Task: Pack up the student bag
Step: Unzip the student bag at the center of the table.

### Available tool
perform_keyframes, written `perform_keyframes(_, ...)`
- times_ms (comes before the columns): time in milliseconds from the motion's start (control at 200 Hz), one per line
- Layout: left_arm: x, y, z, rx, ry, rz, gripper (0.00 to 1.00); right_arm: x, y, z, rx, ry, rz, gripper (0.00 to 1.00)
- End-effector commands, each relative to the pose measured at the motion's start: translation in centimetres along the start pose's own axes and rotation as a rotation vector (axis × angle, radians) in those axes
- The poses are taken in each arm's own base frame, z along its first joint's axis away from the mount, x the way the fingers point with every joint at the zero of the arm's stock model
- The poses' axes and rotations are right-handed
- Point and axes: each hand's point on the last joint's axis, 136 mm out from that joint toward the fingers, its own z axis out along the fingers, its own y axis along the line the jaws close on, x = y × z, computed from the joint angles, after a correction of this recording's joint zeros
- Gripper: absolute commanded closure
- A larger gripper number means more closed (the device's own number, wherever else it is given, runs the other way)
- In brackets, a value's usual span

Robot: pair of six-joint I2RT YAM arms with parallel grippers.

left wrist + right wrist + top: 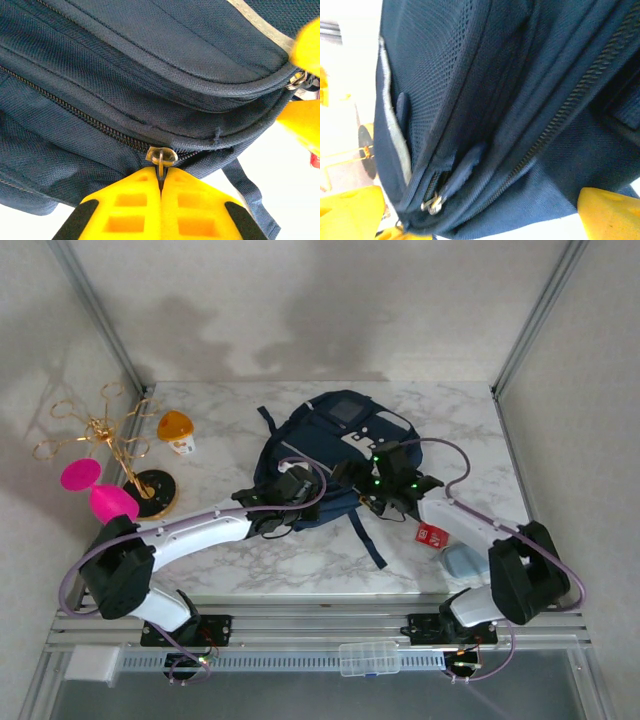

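The navy student bag point(330, 445) lies in the middle of the marble table, grey panel toward the back. My left gripper point(285, 502) is at its near-left edge, and my right gripper point(385, 490) at its near-right edge. In the left wrist view the left gripper point(161, 175) is shut on the metal zipper pull point(161, 157) of a closed zip on the bag point(125, 75). The right gripper point(480, 220) stands open, its yellow fingertips point(350, 212) wide apart either side of the bag's corner. A second zipper pull point(434, 204) with a blue fabric tab lies free between them.
A gold wire stand point(100, 435) and a pink object point(95, 490) stand at the left. An orange-lidded jar point(177, 430) sits behind them. A small red box point(432, 534) and a pale blue object point(462, 562) lie near the right arm.
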Motion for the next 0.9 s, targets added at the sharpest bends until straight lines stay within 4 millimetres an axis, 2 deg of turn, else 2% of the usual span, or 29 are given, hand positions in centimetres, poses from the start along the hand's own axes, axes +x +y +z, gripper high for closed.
perform_keyframes(0,-1.1,-1.6,-0.2,0.039,-0.034,0.018,1.0,-2.0,2.8,1.1,-0.042,-0.073,0.038,0.02)
perform_keyframes(130,-1.4,-1.1,-0.1,0.008,-0.052,0.027,1.0,-3.2,2.5,2.5,-0.028,-0.108,0.044,0.08)
perform_keyframes(225,-1.5,-1.2,0.1,0.003,-0.049,0.031,1.0,-3.9,2.9,3.0,-0.041,-0.128,0.028,0.19)
perform_keyframes(410,-2.0,-1.8,0.1,0.015,-0.054,0.038,1.0,-4.0,3.5,3.6,-0.049,-0.134,-0.017,0.49)
perform_keyframes(506,-2.0,-1.8,0.0,0.013,-0.053,0.046,1.0,-4.0,4.6,3.8,-0.079,-0.127,-0.069,0.71)
perform_keyframes(556,-1.9,-1.7,-0.1,0.007,-0.049,0.049,1.0,-3.8,5.6,3.9,-0.104,-0.114,-0.107,0.79)
perform_keyframes(651,-1.4,-0.6,-0.7,-0.023,-0.038,0.051,1.0,-3.5,7.7,3.7,-0.145,-0.082,-0.196,0.92)
perform_keyframes(736,-1.1,1.0,-1.8,-0.062,-0.056,0.044,1.0,-2.9,9.6,2.7,-0.19,-0.051,-0.309,0.98)
perform_keyframes(826,-0.6,3.5,-2.8,-0.138,-0.066,0.031,1.0,-2.7,9.9,1.3,-0.193,-0.009,-0.401,1.0)
perform_keyframes(896,0.1,5.6,-3.4,-0.189,-0.054,0.018,1.0,-3.5,9.4,0.0,-0.208,0.012,-0.455,1.0)
